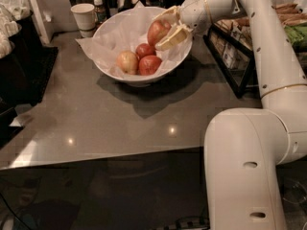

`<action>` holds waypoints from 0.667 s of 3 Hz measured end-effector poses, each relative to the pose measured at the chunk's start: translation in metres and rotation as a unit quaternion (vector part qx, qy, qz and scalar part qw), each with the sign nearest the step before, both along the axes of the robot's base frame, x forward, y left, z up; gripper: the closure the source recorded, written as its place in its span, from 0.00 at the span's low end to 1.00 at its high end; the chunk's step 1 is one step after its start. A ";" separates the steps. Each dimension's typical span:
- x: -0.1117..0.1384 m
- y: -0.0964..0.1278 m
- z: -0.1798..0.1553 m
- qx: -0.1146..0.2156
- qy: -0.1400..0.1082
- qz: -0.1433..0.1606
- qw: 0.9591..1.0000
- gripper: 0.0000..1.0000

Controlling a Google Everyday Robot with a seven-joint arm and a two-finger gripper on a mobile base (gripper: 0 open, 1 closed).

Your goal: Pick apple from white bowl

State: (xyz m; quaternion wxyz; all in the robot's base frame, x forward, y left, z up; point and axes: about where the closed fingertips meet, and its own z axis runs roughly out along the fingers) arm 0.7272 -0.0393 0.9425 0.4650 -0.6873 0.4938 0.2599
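The white bowl (111,69), lined with crumpled white paper, stands at the back of the grey table. My gripper (164,29) is above the bowl's right side, shut on the apple (158,31), a large red one with pale streaks, and holds it lifted clear of the other fruit. A paler yellow-pink apple (127,62) and two smaller deep red apples (144,50) (150,65) lie in the bowl below and to the left of it.
A white paper cup (84,18) and a small bottle (99,9) stand behind the bowl at the left. A dark rack of packaged goods (235,56) sits to the right. A dark box (19,66) is at the table's left edge.
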 end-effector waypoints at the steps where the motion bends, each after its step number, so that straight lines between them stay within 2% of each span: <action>1: -0.010 0.002 0.014 0.014 -0.005 0.015 1.000 1.00; 2: -0.020 -0.002 0.023 0.015 0.012 0.014 1.000 1.00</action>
